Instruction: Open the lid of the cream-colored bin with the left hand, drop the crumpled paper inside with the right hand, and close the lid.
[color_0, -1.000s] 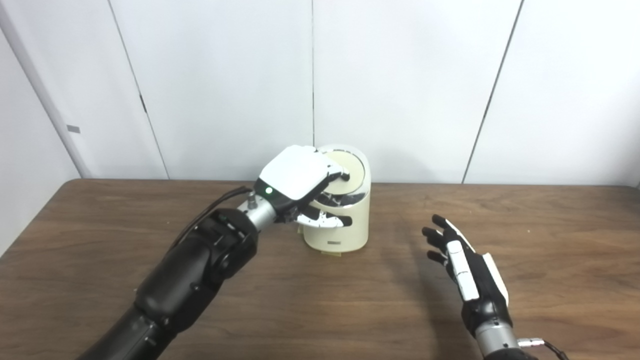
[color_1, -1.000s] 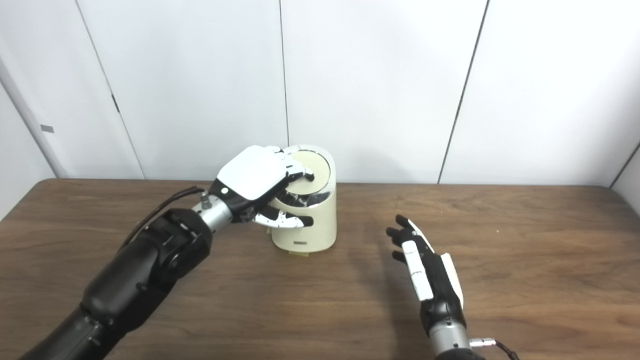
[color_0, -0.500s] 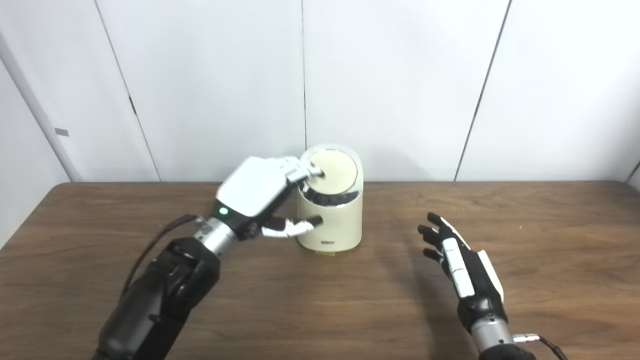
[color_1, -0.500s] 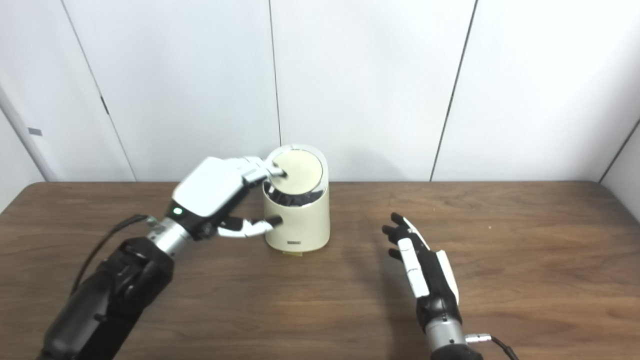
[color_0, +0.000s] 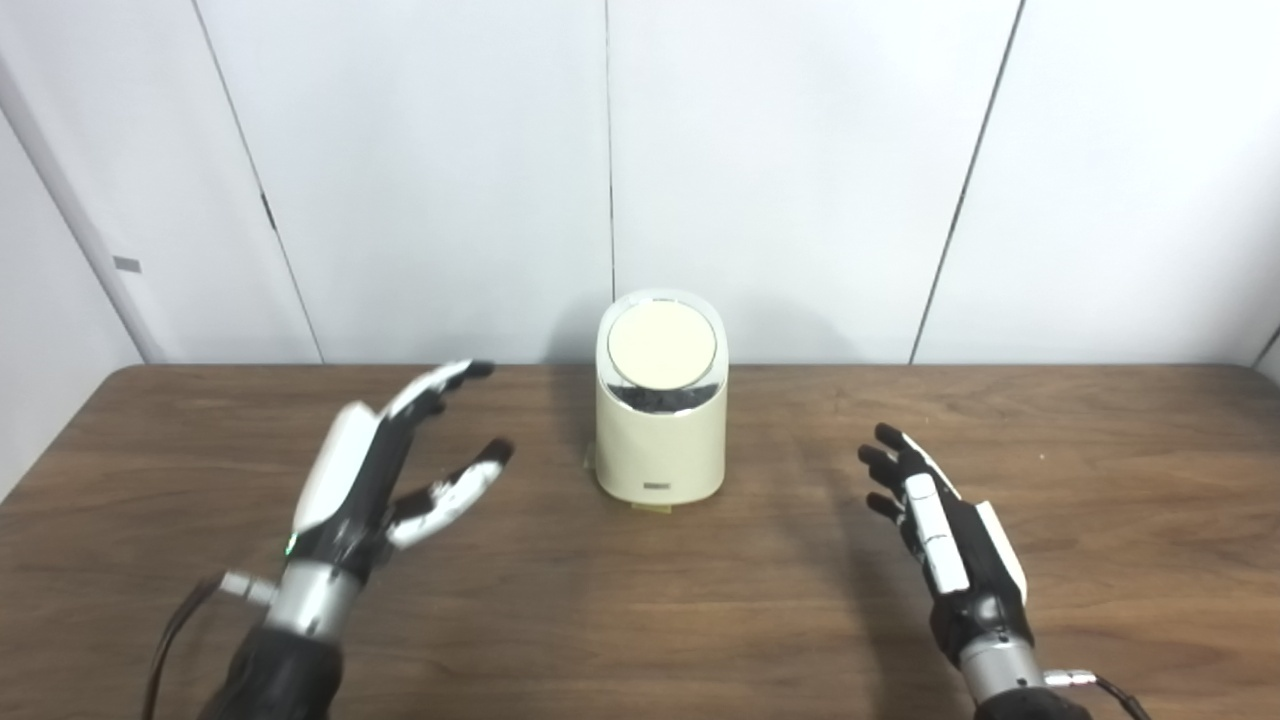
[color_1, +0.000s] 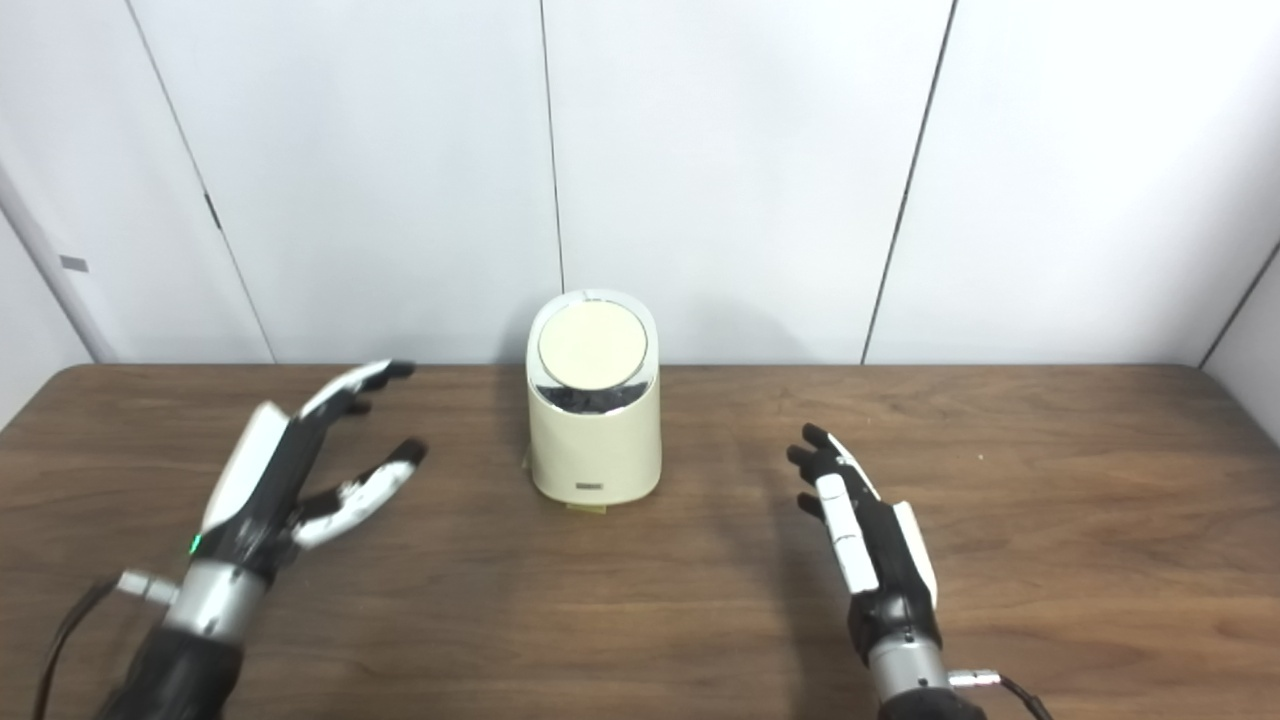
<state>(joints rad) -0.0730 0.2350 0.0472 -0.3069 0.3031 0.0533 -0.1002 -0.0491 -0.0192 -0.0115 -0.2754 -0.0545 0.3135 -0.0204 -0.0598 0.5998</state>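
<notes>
Left eye view shows, nearest, the 2 hands over the table (color_0: 640, 620): the left hand (color_0: 385, 475) at the left with fingers spread and thumb apart, holding nothing; the right hand (color_0: 935, 525) at the right, fingers loosely spread, also empty. Both are well apart from the bin (color_0: 660, 420), which stands upright between them, farther back near the wall (color_0: 800, 150). Its lid (color_0: 662, 347) lies shut, tilted toward the camera. No crumpled paper is visible anywhere on the table (it may be inside the bin, though that cannot be seen). Judging by this, the task looks finished. A good finish means keeping both hands low, clear of the bin, so nothing nudges it or reopens the lid.
</notes>
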